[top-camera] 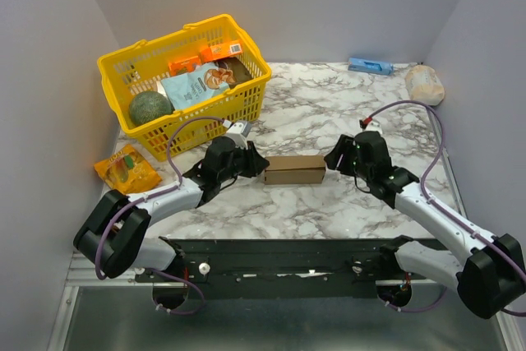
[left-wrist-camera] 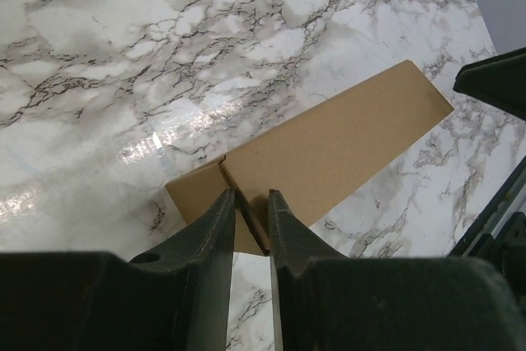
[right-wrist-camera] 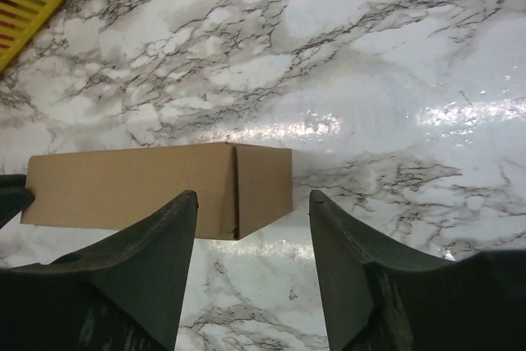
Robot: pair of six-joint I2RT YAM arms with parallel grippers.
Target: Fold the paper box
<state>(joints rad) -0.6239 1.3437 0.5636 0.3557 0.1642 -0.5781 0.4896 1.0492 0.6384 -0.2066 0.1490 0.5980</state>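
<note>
Paper box [top-camera: 293, 169], one, folded: left fingers [left-wrist-camera: 209, 260] pinch its end; right fingers [right-wrist-camera: 156, 248] spread open.

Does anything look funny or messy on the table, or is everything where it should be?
One thing: a flat orange printed packet lies on the marble table outside the yellow plastic basket, where the other goods sit. The brown cardboard box in the middle looks tidy, not crushed or torn.

Top view looks down from behind; wrist views — close, low — share the paper box [left-wrist-camera: 337, 141] (opposite ends).
</note>
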